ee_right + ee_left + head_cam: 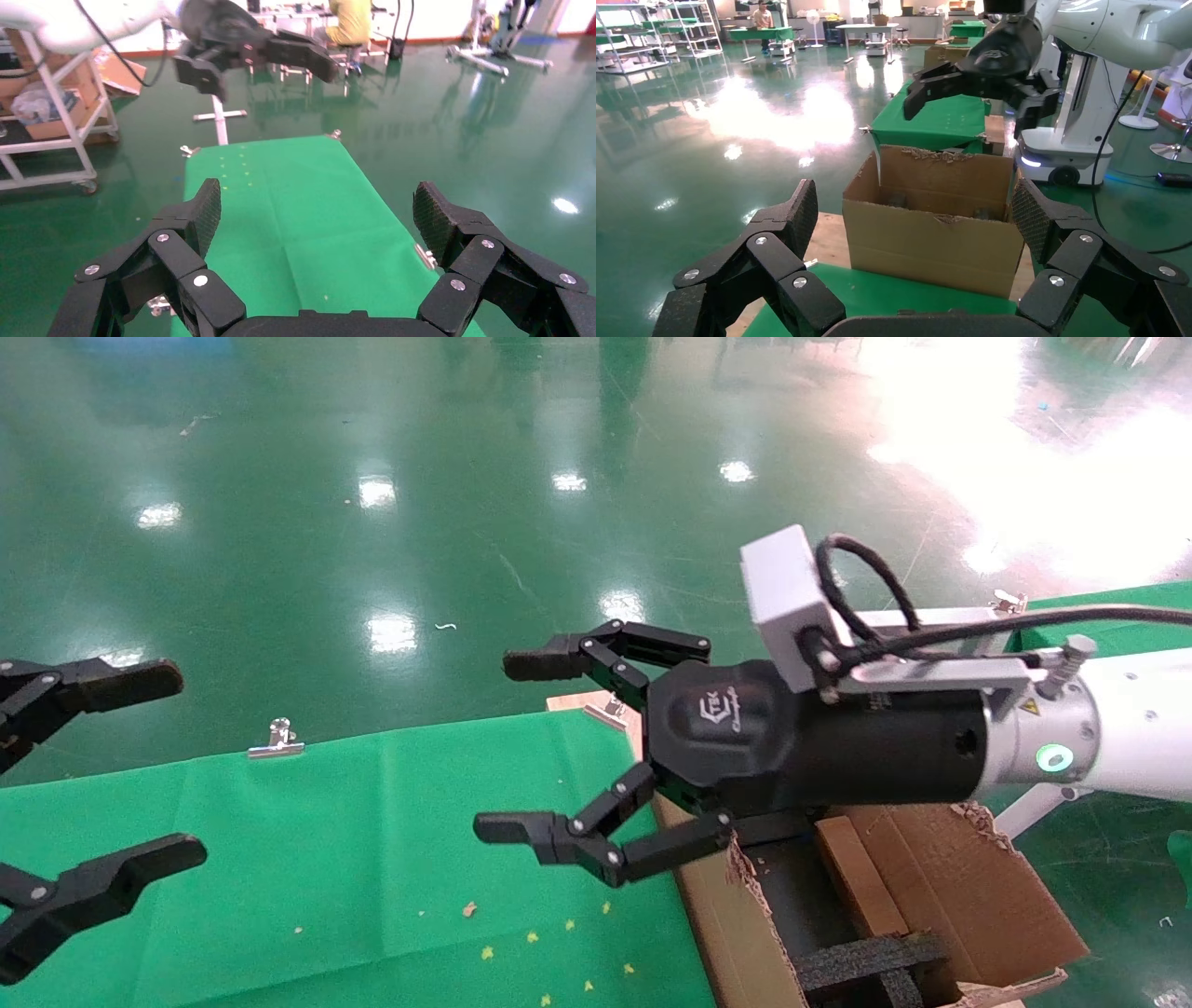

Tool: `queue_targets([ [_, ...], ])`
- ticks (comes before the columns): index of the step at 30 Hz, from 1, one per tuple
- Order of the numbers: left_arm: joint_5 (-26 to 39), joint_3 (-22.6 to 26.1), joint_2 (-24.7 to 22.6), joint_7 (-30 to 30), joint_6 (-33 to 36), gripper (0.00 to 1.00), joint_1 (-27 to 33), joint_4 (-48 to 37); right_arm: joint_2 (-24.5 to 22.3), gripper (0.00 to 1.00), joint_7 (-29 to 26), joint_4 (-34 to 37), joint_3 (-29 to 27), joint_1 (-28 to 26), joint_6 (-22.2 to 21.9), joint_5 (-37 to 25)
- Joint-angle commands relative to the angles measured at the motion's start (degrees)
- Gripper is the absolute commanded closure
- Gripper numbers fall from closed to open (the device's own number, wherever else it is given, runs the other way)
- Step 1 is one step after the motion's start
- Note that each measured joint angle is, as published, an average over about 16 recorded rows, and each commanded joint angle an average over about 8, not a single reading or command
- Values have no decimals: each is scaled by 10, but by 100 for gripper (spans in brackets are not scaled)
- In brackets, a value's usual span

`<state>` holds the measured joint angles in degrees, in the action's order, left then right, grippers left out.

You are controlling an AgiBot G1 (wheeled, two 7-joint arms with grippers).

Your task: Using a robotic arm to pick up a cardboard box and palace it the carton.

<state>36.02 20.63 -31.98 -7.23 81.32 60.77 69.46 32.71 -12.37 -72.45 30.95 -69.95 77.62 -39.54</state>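
Note:
The carton point(941, 887) stands at the table's right end, with ragged flaps and black foam blocks point(866, 961) inside. It fills the middle of the left wrist view point(933, 232). The robotic arm on the right reaches over it. Its right gripper point(507, 747) is open and empty, hovering above the carton's left edge, and also shows in the left wrist view point(975, 98). My left gripper point(177, 766) is open and empty at the far left. A light brown strip point(852, 882) lies inside the carton. I cannot tell whether it is the cardboard box. No box is in either gripper.
A green cloth point(326, 859) covers the table, held by a metal clip point(277, 738). Small yellow scraps point(531, 938) dot it. A wooden board edge point(573, 700) shows beside the carton. Another green table point(1099, 617) is at the far right. Shiny green floor lies beyond.

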Motion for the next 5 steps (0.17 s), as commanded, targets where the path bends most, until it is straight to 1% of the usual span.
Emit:
queue_targets([
  [1,0,0,0,0,0,0,0,0,7,0,5,-3,-43,24,23,-7],
  [5,0,0,0,0,0,0,0,0,12,0,9,-6,-79,44,43,-12],
])
